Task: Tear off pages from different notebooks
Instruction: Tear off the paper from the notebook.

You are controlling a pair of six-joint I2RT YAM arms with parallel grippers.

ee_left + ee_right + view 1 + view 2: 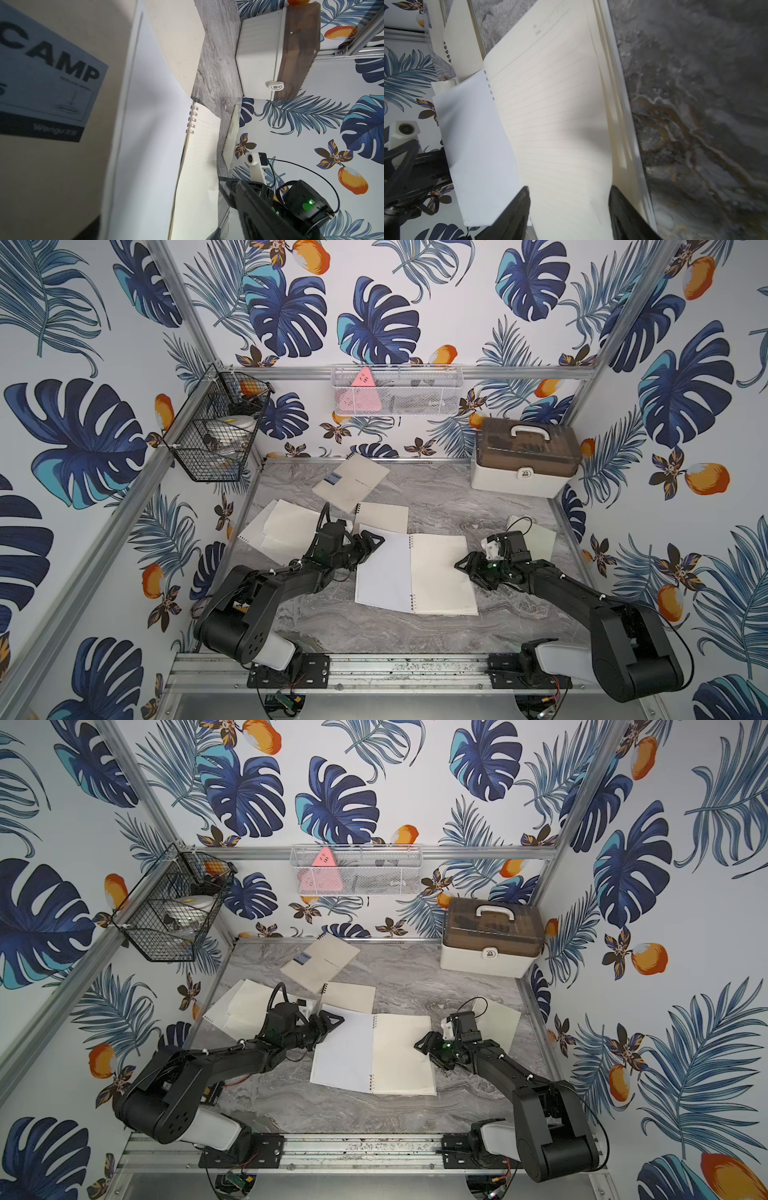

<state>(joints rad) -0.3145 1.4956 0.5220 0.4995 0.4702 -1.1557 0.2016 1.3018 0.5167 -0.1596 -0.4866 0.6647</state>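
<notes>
Notebook (440, 572) open on bench (415, 635) between both claws: lined page (560, 124) inside parted fingers of right claw (569, 187), likely for tearing; cover (384, 572) edge at left claw (372, 542), seemingly for steadying, grip there indiscernible.

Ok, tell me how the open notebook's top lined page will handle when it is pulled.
Probably floppy: the lined page bulges and curls near the right tool. Likely light and easy to crease, being one thin sheet. It may tear unevenly, since spiral rings hold one edge.
</notes>
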